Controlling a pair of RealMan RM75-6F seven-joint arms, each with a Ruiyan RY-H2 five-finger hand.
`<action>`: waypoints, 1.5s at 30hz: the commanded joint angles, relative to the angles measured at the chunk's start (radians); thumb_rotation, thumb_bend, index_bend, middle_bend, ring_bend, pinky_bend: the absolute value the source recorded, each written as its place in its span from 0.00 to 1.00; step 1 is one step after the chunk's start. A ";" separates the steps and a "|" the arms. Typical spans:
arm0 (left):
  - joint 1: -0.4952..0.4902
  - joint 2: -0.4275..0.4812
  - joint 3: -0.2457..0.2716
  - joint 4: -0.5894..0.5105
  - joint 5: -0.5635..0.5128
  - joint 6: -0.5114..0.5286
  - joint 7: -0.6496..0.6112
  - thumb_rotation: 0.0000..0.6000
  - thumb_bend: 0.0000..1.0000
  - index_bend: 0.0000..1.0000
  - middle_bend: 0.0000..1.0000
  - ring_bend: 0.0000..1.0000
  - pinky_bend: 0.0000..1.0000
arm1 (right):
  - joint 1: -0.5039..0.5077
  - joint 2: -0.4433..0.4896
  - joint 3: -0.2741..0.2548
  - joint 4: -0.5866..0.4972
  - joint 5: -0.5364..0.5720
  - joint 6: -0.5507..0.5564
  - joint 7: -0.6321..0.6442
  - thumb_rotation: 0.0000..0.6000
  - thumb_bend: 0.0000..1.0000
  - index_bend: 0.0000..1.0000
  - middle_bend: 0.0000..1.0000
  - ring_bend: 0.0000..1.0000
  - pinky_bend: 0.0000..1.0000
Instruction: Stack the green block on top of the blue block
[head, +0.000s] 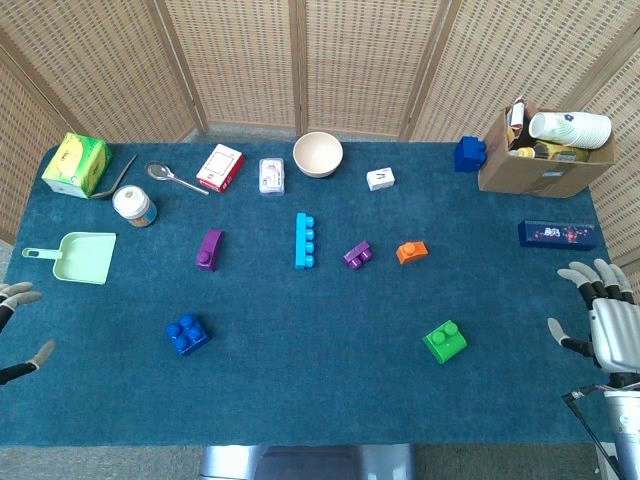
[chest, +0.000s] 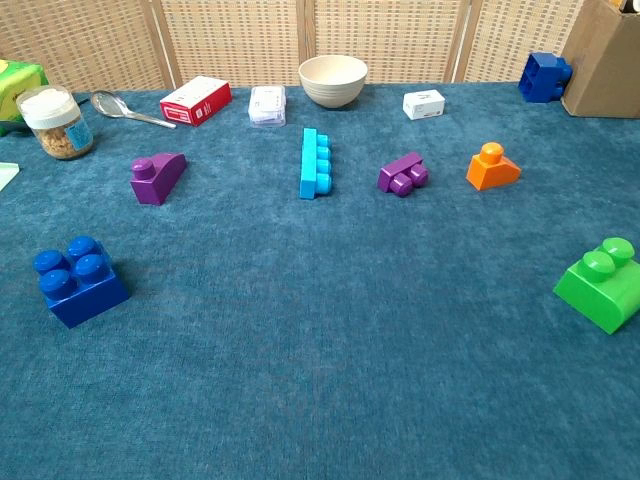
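The green block (head: 444, 341) lies near the table's front right, just inward of the right hand (head: 600, 320), which hovers spread and empty, well apart from the blue block (head: 187, 334) at front left.

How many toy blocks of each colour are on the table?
Dark blue: 2, near block and far block by the cardboard box
Light blue: 1, long block
Purple: 2, left block and middle block
Orange: 1, block
Green: 1, block
Total: 7

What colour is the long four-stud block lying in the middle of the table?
Light blue; the long four-stud block shows best in the chest view.
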 joint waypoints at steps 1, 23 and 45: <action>-0.003 -0.001 0.002 0.000 -0.003 -0.009 0.000 0.98 0.31 0.28 0.23 0.17 0.00 | 0.001 -0.002 0.000 0.001 0.002 -0.002 -0.002 0.94 0.28 0.21 0.19 0.05 0.00; -0.011 0.026 0.015 0.010 0.025 -0.030 -0.054 0.98 0.31 0.28 0.23 0.17 0.00 | -0.006 -0.011 0.006 0.010 0.018 0.003 0.020 0.95 0.28 0.21 0.19 0.05 0.00; -0.177 -0.027 0.048 0.022 0.012 -0.344 0.031 0.93 0.31 0.22 0.13 0.09 0.00 | -0.005 -0.001 0.010 -0.010 0.031 0.004 -0.023 0.95 0.28 0.21 0.19 0.05 0.00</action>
